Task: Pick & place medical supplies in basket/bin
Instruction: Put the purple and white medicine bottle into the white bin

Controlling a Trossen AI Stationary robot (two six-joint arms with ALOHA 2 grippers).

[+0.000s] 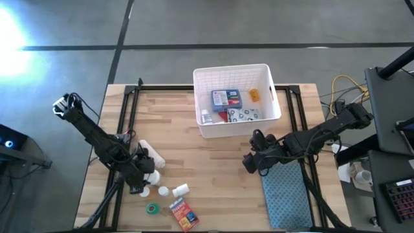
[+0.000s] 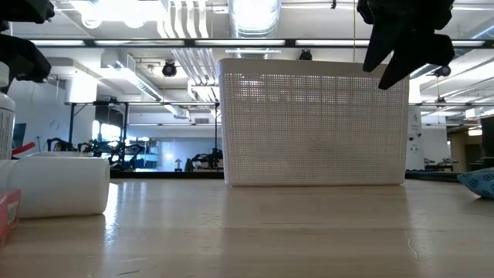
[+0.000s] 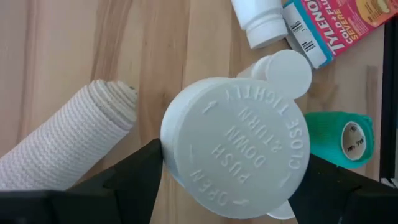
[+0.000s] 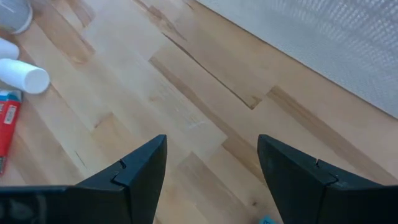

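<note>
I read the cap [image 3: 235, 148] under my left gripper [image 3: 233, 186]: "PUSH DOWN & TURN", "CLOSE TIGHTLY", "OPEN" in raised letters, white, round. The fingers [image 3: 134, 180] sit either side of it, spread wide; I cannot tell if they press it. The orange-red box [image 3: 339, 25] reads "TYLENOL COLD + FLU SEVERE" with a barcode. Other labels are too small to read.

Loose supplies on the near-left of the table [image 1: 213, 175], counted from above: one gauze roll [image 1: 151, 154], white and ribbed; one green tape roll [image 1: 152, 208]; one orange-red box; about three small white bottles [image 1: 180, 189] close together, one lying on its side.

The basket [image 1: 272, 97] is white, rectangular, with slotted walls, at the far centre of the table. Inside I see one blue box [image 1: 226, 98], one small orange item [image 1: 254, 95], one white bottle [image 1: 206, 118], and a white packet [image 1: 244, 115] with a red thing partly under it.

My right gripper [image 4: 211, 171] hovers over bare wood just near the basket's front wall, fingers apart, holding nothing, beside the teal-grey mat [image 1: 284, 194].
</note>
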